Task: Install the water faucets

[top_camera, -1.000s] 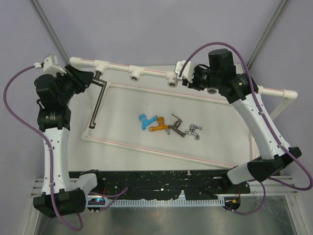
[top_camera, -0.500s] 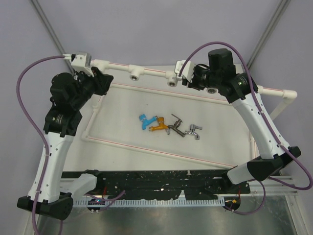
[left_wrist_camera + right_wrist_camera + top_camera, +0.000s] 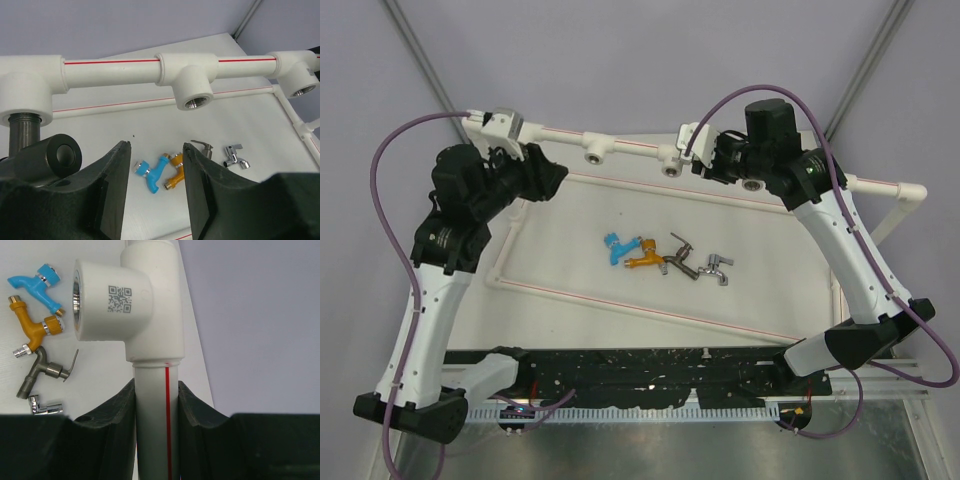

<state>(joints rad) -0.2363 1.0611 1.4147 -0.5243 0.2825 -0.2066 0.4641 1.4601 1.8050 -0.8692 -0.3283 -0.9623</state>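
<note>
The white pipe frame (image 3: pixel 110 72) stands on the counter (image 3: pixel 770 260), and everything else places itself against it. At the frame's left end, the larger dark-grey faucet (image 3: pixel 57 155) has its threaded stem up inside the corner socket, its round dark body just beneath. The left hand (image 3: pixel 156 147) hovers just beside that faucet with its fingers spread wide and nothing between them; the faucet sits outside the left finger, not in the gap. The faucet's long arm is hidden behind the left arm in the top view, so its angle cannot be told.

The right hand (image 3: pixel 156 387) is closed around the frame's far rail, clamped on the white tube directly below a tee socket (image 3: pixel 77 295), apparently steadying the frame.

Inside the frame, well apart from its rails, four small faucets lie in a loose row: the blue faucet (image 3: pixel 613 247), the orange faucet (image 3: pixel 645 257), the dark metal faucet (image 3: pixel 678 257) and the chrome faucet (image 3: pixel 717 268).

The step in hand looks like the seating of the large faucet. If it is not yet snug, the left hand needs a fresh grip on the body to twist again. Otherwise the next move calls for a reach inside the frame to the blue faucet, a firm pinch on it, and squaring its thread to the next empty socket (image 3: pixel 196 97) along the rail.
</note>
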